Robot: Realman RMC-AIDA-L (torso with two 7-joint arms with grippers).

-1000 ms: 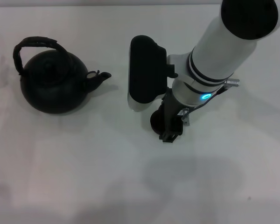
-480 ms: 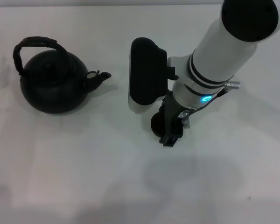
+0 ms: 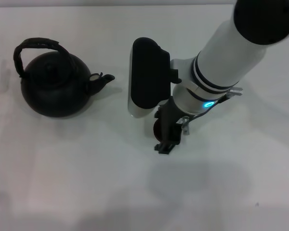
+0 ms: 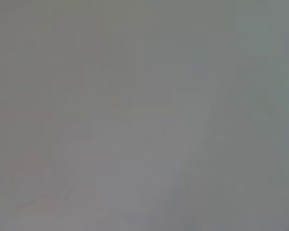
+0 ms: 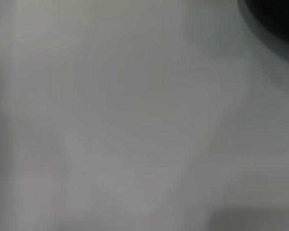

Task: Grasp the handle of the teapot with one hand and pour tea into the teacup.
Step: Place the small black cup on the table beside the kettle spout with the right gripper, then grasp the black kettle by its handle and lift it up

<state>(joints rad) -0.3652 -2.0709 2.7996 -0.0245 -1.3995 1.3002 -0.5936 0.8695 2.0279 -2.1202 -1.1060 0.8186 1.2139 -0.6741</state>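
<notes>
Nothing poured yet: the teapot (image 3: 55, 89) sits untouched at the upper left with its handle (image 3: 33, 46) free, while the right gripper (image 3: 167, 139) hangs mid-frame over the half-hidden teacup (image 3: 157, 128), grip impossible to tell, left arm out of sight.

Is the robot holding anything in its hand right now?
It cannot be told. The right hand is down over the teacup, mostly hiding it. The teapot stands apart, its handle untouched.
</notes>
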